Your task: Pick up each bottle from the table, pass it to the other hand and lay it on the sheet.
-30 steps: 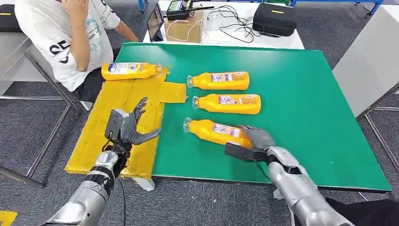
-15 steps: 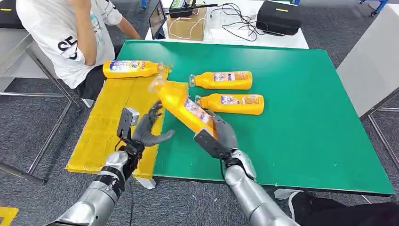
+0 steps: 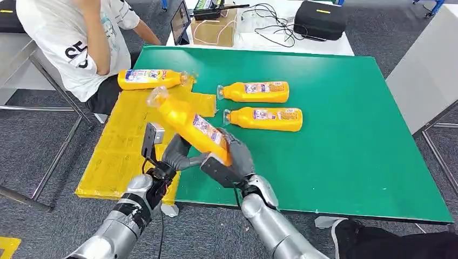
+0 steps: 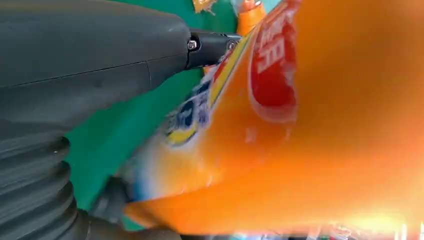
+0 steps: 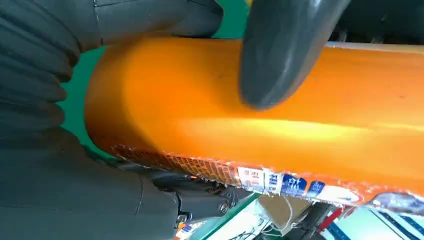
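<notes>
My right hand (image 3: 233,163) grips an orange bottle (image 3: 189,124) by its base and holds it tilted in the air, cap pointing up and left over the yellow sheet (image 3: 116,148). My left hand (image 3: 178,154) is right beside the bottle's lower half with its fingers spread under it and not closed. Seen from the left wrist, the bottle (image 4: 310,140) is very close. In the right wrist view, a finger (image 5: 280,55) wraps over the bottle (image 5: 300,130). Another bottle (image 3: 148,79) lies on the sheet's far end. Two bottles (image 3: 254,91) (image 3: 264,118) lie on the green table (image 3: 351,135).
A person in a white shirt (image 3: 75,43) sits at the table's far left corner, close to the sheet. Behind the green table stands a white table with a tablet (image 3: 179,22), a cardboard box, cables and a black case (image 3: 318,19).
My right hand lifted the bottle off the green table and carried it left and up towards my left hand. My left hand moved in to meet it.
</notes>
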You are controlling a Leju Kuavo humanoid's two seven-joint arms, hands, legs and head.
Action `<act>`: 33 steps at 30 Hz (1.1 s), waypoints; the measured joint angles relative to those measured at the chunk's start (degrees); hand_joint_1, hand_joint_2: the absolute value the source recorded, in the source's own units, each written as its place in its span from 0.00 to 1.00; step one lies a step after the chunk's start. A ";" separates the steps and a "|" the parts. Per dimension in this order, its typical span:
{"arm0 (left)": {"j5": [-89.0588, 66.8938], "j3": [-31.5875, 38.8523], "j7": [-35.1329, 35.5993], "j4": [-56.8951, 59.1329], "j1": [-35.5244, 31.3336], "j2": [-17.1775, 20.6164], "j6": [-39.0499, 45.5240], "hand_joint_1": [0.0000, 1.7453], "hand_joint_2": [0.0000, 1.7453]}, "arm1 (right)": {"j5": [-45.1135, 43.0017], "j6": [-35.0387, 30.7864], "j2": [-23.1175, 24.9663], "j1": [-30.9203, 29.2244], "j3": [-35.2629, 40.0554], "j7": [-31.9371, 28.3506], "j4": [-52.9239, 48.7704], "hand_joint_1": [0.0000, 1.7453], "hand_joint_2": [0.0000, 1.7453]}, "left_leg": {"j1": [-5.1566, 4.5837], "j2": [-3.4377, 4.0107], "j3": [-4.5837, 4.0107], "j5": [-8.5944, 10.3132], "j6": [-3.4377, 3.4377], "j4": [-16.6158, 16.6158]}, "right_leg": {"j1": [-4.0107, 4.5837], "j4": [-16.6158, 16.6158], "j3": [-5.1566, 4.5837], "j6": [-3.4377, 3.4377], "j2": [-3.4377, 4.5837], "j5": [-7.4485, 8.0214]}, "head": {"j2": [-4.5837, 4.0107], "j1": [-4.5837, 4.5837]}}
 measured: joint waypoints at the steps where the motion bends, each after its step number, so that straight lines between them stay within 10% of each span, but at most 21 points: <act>1: 0.04 -0.02 -0.11 -0.31 0.05 0.00 0.31 0.00 1.00 | 0.00 0.15 0.06 0.00 0.26 0.24 0.00 1.00 1.00 | 0.00 0.00 0.00 0.00 0.00 0.00 | 0.00 0.00 0.00 0.00 0.00 0.00 | 0.02 0.02; 30: 6.42 -0.66 1.60 -0.92 3.02 1.59 -4.91 0.00 1.00 | 5.10 1.79 -0.81 1.56 4.96 5.90 1.95 1.00 1.00 | -0.01 0.02 -0.06 0.00 0.00 0.00 | -0.01 -0.02 -0.11 0.00 0.01 0.00 | 0.00 0.00; 31: 6.69 -0.66 1.79 -0.92 3.24 1.81 -5.69 0.94 1.00 | 5.71 1.64 -0.99 1.81 5.22 6.21 2.23 1.00 1.00 | -0.01 0.02 -0.07 0.00 0.00 0.00 | 0.00 -0.01 -0.12 0.00 0.01 0.00 | 0.00 0.02; 33: 7.32 -0.66 1.86 -0.92 3.62 2.16 -7.18 1.00 1.00 | 6.25 1.49 -1.35 2.28 5.57 6.47 2.73 1.00 1.00 | -0.01 0.03 -0.09 0.00 0.00 0.00 | -0.01 -0.01 -0.14 0.00 0.01 0.00 | 0.02 0.02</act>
